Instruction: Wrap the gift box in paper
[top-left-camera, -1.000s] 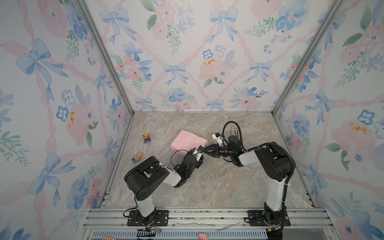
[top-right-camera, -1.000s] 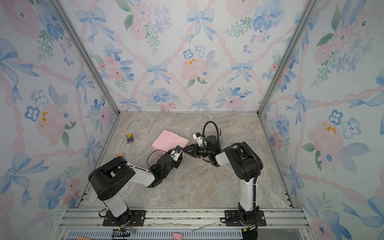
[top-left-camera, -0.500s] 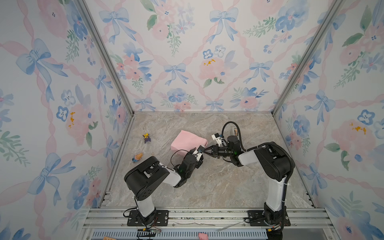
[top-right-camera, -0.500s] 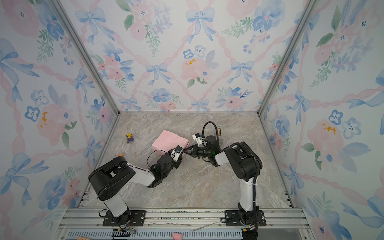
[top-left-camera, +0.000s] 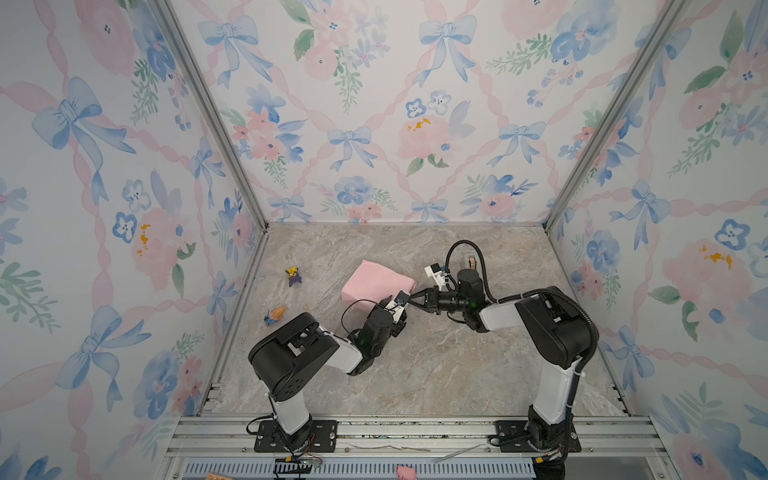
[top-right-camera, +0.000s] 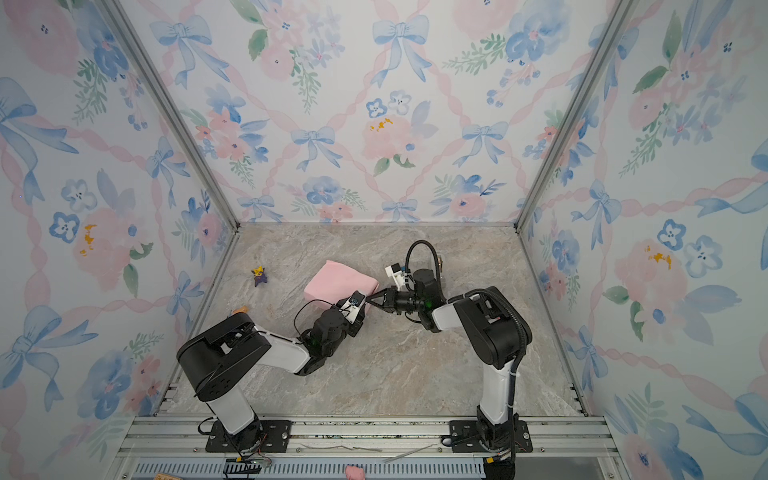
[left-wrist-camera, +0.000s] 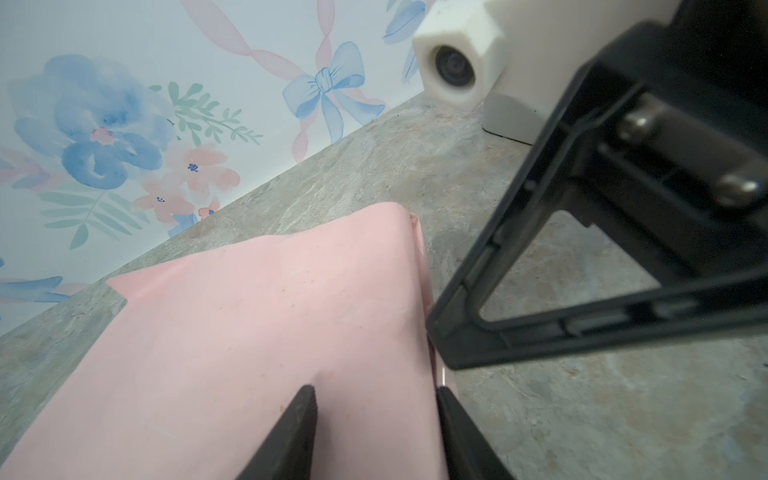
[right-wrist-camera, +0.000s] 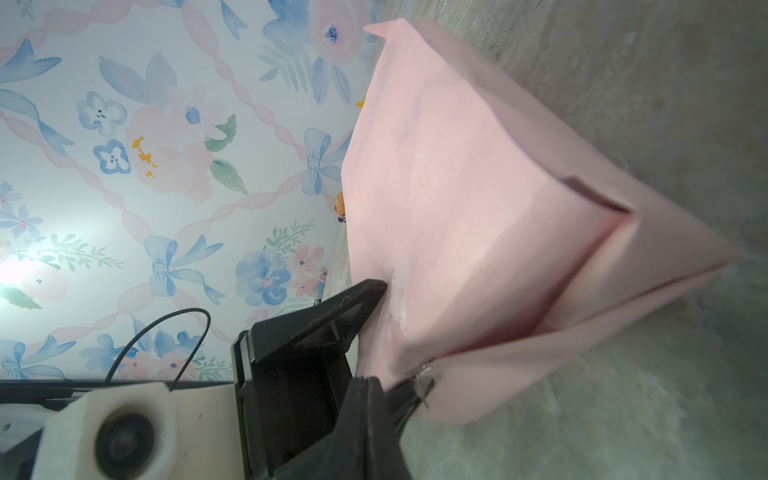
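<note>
The paper (top-left-camera: 376, 284) (top-right-camera: 338, 281), pale pink face outward, lies folded into a parcel on the table in both top views. The gift box is hidden inside it. My left gripper (top-left-camera: 390, 299) (left-wrist-camera: 376, 390) stands at the parcel's near right corner, jaws apart; one fingertip (right-wrist-camera: 374, 287) presses on the top face, the other sits at the edge. My right gripper (top-left-camera: 411, 296) (right-wrist-camera: 399, 386) comes in from the right, shut, its tips at that same corner, close to the left fingers. A folded triangular end flap (right-wrist-camera: 648, 257) lies on the table.
A small purple and yellow figure (top-left-camera: 294, 276) and an orange and blue toy (top-left-camera: 274, 315) lie left of the parcel. A tape dispenser (top-left-camera: 471, 262) stands behind the right wrist. Floral walls enclose three sides; a metal rail (top-left-camera: 374, 432) runs along the front.
My right gripper's jaws have closed at the corner. Both arms and the parcel have hardly moved.
</note>
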